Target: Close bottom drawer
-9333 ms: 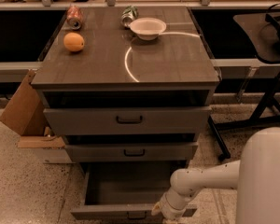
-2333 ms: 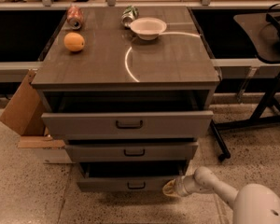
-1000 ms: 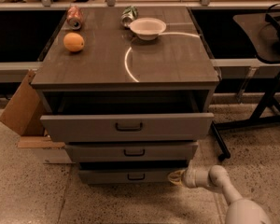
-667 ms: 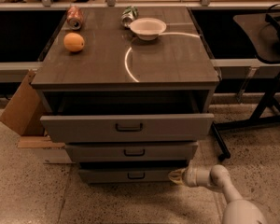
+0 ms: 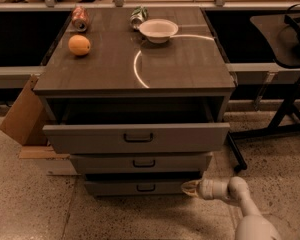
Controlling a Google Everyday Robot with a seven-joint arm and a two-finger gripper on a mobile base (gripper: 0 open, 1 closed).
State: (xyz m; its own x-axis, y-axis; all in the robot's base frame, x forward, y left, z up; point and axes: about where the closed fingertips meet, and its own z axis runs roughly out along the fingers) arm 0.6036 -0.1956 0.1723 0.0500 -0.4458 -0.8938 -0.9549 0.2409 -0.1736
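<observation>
The bottom drawer (image 5: 140,187) is the lowest and slimmest front of the grey-brown cabinet, with a small dark bar handle (image 5: 146,187). It still stands a little open, its front set back behind the middle drawer's front. My gripper (image 5: 189,188) is at the end of the white arm (image 5: 225,189), low near the floor, and it touches the right end of the bottom drawer's front. It holds nothing.
The top drawer (image 5: 137,136) stands pulled out the most and the middle drawer (image 5: 142,162) a little. On the cabinet top are an orange (image 5: 79,45), a white bowl (image 5: 158,30) and two cans (image 5: 80,18). A cardboard box (image 5: 25,116) leans at the left; a black stand (image 5: 285,74) is at the right.
The bottom drawer has gone from pulled far out to a little open. My gripper followed its front inward and over the last second has barely moved.
</observation>
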